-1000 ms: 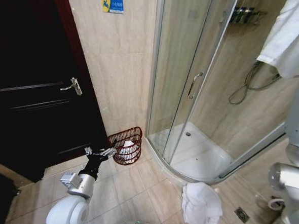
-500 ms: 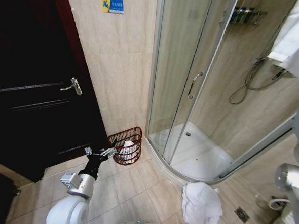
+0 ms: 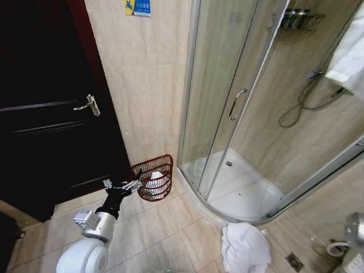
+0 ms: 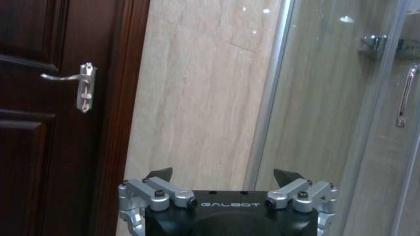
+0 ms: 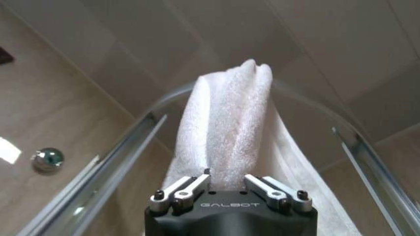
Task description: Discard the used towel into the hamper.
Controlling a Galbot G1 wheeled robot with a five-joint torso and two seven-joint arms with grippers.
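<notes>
High at the shower rail, the right gripper (image 5: pixel 226 181) is clamping the white towel (image 5: pixel 229 132) and moving it sideways. Left gripper (image 3: pixel 122 186) is hanging open beside the hamper (image 3: pixel 155 177), against the wall.

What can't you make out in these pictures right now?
- Head view: the top of the hanging towel, cut off by the frame edge.
- Right wrist view: the right hand is shut on that towel; the towel's upper end hides its hanger.
- Head view: the hamper contents, too small.
</notes>
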